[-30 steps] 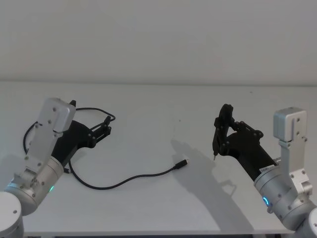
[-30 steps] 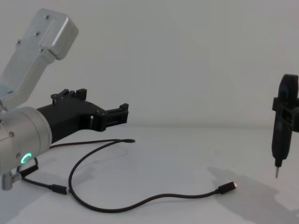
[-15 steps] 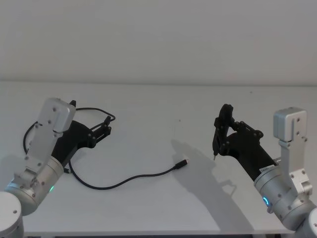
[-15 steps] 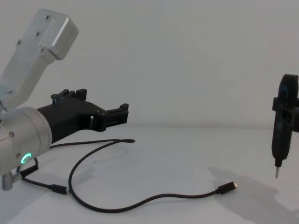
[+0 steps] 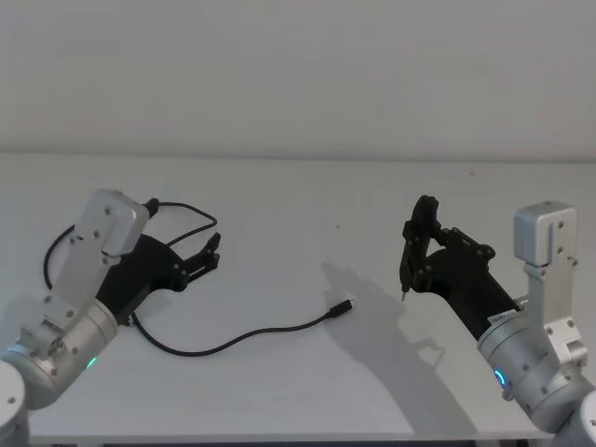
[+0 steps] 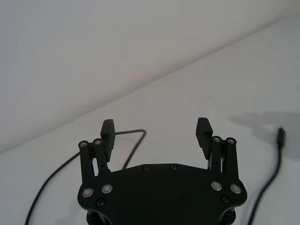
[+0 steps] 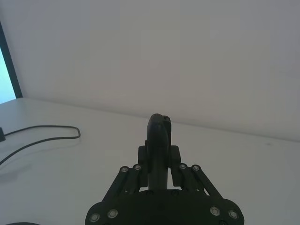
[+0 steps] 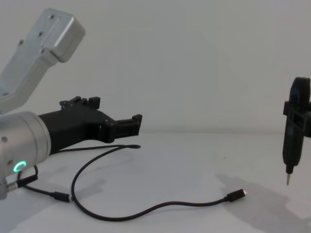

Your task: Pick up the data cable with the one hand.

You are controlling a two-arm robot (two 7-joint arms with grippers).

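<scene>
Thin black data cable [image 5: 233,341] is sprawled by white table's [image 5: 307,214] left edge; splayed black left gripper [image 5: 213,251] above it is best lowered astride one strand, with right gripper [image 5: 415,258], clamped on dark pen-like tool [image 5: 425,212], parked near right edge.

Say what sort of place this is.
Probably a robot test bench: a bare white table against a plain wall, one data cable on it, the left gripper near it, the right gripper holding a pen-like tool.

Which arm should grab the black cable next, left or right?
Probably the left. Its claw is open and close above the data cable loop, while the right claw sits farther off, shut on a pen-like tool.
</scene>
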